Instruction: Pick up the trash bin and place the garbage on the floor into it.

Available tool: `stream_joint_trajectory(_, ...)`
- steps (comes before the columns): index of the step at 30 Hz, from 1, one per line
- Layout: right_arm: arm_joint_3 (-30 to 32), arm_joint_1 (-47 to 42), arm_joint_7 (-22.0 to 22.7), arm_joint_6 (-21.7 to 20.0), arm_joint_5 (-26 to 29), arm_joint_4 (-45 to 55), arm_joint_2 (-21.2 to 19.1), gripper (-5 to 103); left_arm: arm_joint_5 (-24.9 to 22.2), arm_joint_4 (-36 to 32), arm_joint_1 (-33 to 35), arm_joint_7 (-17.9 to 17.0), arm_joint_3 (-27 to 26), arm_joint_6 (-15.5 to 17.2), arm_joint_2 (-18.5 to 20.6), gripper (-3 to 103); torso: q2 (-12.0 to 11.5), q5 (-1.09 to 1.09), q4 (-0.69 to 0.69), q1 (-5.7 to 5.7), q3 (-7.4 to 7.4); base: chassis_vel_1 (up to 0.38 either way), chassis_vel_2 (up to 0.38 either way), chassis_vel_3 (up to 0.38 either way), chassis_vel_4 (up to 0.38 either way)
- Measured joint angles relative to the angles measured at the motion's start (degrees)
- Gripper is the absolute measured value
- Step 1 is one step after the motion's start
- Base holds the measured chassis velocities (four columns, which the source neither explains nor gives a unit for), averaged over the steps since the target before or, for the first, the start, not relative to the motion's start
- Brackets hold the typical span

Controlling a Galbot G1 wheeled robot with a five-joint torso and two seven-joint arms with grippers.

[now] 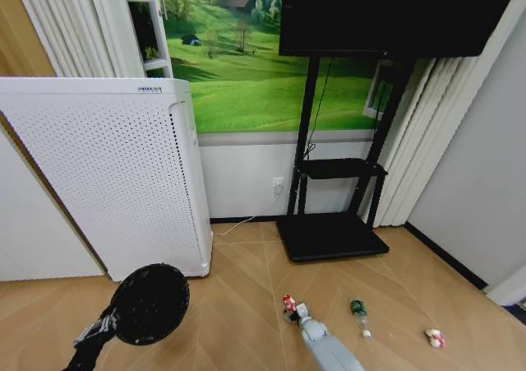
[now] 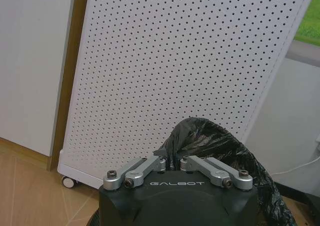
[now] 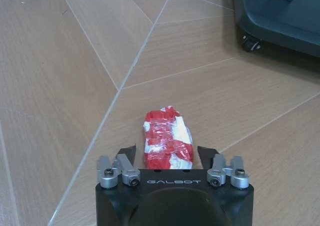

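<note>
My left gripper [image 2: 172, 163] is shut on the rim of the trash bin [image 2: 220, 151], a black mesh basket lined with a black bag. In the head view the bin [image 1: 149, 303] hangs off the floor at the lower left, its mouth tipped toward me. My right gripper [image 3: 167, 154] is down at the floor and open, its fingers on either side of a red-and-white piece of garbage [image 3: 167, 138], also seen as [image 1: 289, 304]. A small green bottle [image 1: 359, 309] and another red-and-white piece [image 1: 434, 337] lie on the floor farther right.
A tall white perforated air purifier [image 1: 107, 173] stands on casters right behind the bin. The black TV stand's base [image 1: 333, 235] sits beyond the garbage, one caster [image 3: 250, 44] close to the right gripper. Bare wood floor lies between.
</note>
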Motion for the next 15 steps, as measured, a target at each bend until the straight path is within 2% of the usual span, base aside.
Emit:
stream_joint_trajectory(2, 0.1, 0.0, 0.1, 0.0, -0.1, 0.0, 0.1, 70, 0.0, 0.0, 0.0, 0.0, 0.0, 0.0, 0.0, 7, 0.0, 0.0, 0.0, 0.0, 0.0, 0.0, 0.0, 0.0, 0.0)
stream_joint_trajectory(6, 0.3, -0.4, 0.3, 0.4, -0.5, 0.0, 0.2, 49, -0.1, 0.0, 0.0, 0.0, -0.1, 0.0, -0.1, 7, 0.0, 0.0, -0.01, 0.0, 0.0, 0.0, 0.0, 0.0, 0.0)
stream_joint_trajectory(9, 0.5, -0.7, 0.3, 0.9, -0.5, 0.2, 0.2, 44, -0.1, 0.0, 0.0, 0.0, -0.1, 0.0, -0.2, 7, 0.0, -0.01, 0.0, 0.0, 0.0, 0.0, 0.0, 0.0, 0.0)
stream_joint_trajectory(15, 0.8, -2.1, 0.9, 1.1, 0.6, 2.3, -0.4, 44, -0.7, 0.3, -0.2, 0.0, -0.1, 0.0, 0.0, 7, 0.0, 0.0, 0.0, 0.0, 0.01, 0.0, 0.0, 0.0, 0.0)
